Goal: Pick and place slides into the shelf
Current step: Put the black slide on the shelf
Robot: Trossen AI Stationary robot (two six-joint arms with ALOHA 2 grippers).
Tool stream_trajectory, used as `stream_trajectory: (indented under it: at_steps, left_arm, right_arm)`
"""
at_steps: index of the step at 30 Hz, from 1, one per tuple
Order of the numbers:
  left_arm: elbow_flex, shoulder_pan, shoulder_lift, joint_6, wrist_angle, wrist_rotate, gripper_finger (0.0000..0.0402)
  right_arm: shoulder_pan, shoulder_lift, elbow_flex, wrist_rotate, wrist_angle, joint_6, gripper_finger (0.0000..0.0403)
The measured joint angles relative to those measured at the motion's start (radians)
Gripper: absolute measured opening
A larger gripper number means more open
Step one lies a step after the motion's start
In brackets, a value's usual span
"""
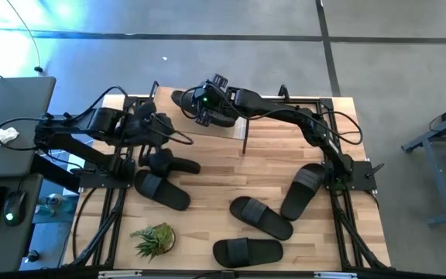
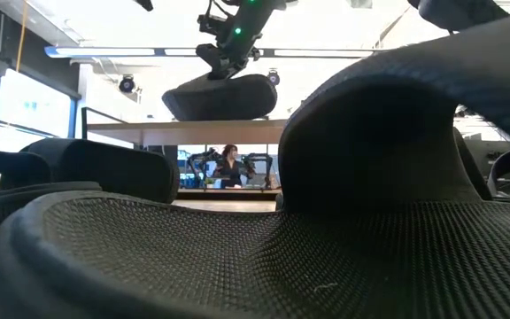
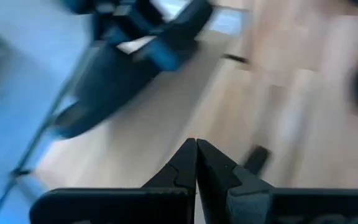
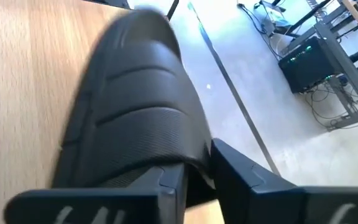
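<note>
My right gripper (image 1: 206, 102) reaches over the shelf (image 1: 235, 126) at the table's far edge and is letting go of a black slide (image 1: 194, 108). In the low view this slide (image 2: 220, 96) sits level just above the shelf's wooden top (image 2: 193, 131); whether it touches the plank I cannot tell. My left gripper (image 1: 159, 125) is shut and empty, above the table's left part near another slide (image 1: 169, 164). Several more slides lie flat on their soles on the table, for instance one (image 1: 161, 191), one (image 1: 262, 218) and one (image 1: 303, 190). My right gripper (image 4: 197, 169) is opening at the edge of the slide's wide ridged strap (image 4: 188, 155), which is still between the two fingers. The fingers come from above, slanting down from the table's right side. The slide stays level, sole down, at the shelf top.
A small potted plant (image 1: 153, 239) stands near the table's near-left corner. One slide (image 2: 326, 221) lies right in front of the low camera and blocks most of its view. A side desk with a mouse (image 1: 12, 208) is left of the table. A person (image 2: 229, 165) is far back in the room.
</note>
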Motion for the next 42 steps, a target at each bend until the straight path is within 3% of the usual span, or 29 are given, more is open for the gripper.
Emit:
stream_trajectory:
  at_steps: [7, 23, 42]
  left_arm:
    - [0.000, 0.026, 0.048, -0.060, -0.018, -0.136, 0.0001]
    - [0.000, 0.215, 0.057, -0.069, -0.078, 0.015, 0.0003]
    - [0.000, 0.244, 0.048, 0.011, -0.076, -0.017, 0.0001]
  right_arm:
    - [0.000, 0.000, 0.000, -0.086, -0.003, 0.022, 0.0083]
    - [0.000, -0.002, 0.000, -0.197, -0.022, 0.046, 0.0121]
    - [0.000, -0.100, 0.008, -0.195, -0.176, 0.016, 0.0140]
